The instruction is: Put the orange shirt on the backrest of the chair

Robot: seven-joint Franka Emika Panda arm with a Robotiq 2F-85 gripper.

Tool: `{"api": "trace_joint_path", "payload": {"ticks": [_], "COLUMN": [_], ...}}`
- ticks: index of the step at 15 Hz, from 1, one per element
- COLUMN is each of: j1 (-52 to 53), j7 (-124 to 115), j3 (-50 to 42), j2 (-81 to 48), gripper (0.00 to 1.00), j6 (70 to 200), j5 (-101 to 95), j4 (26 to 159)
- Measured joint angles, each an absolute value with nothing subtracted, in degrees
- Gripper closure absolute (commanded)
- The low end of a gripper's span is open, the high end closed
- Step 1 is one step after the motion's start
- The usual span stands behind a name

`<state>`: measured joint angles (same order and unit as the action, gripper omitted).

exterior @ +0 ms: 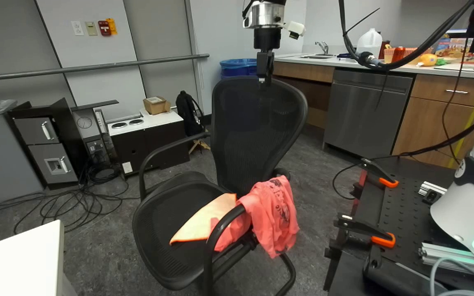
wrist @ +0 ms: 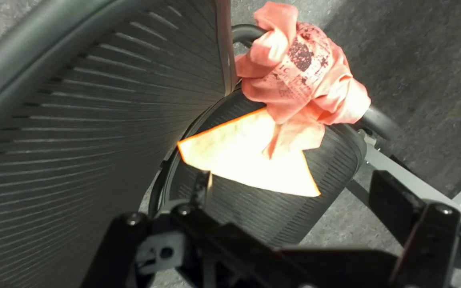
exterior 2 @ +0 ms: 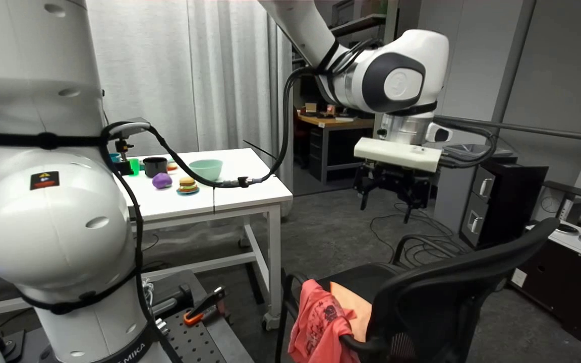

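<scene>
Shirt [exterior: 276, 213] (printed, v. crumpled) over curved armrest [exterior: 226, 219]; backrest [exterior: 257, 131] blk mesh

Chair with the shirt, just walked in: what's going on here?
The robot arm is holding nothing: its gripper is open above the chair. The orange-pink shirt is bunched over one armrest, partly hanging down and partly lying on what looks like a separate orange cloth. It isn't on the backrest, where the task wants it.
</scene>
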<state>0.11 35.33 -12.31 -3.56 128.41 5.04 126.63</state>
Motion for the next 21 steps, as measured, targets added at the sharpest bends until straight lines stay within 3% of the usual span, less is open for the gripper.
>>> {"api": "trace_joint_path", "payload": {"ticks": [10,21], "j1": [-1.0,-1.9], "j7": [35.8,36.0], "j3": [-2.3,-1.0], "j2": [-14.4,-15.6], "gripper": [0.0,0.0], "j6": [128.9,129.6], "j5": [5.3,5.1], "j4": [129.0,130.4]}}
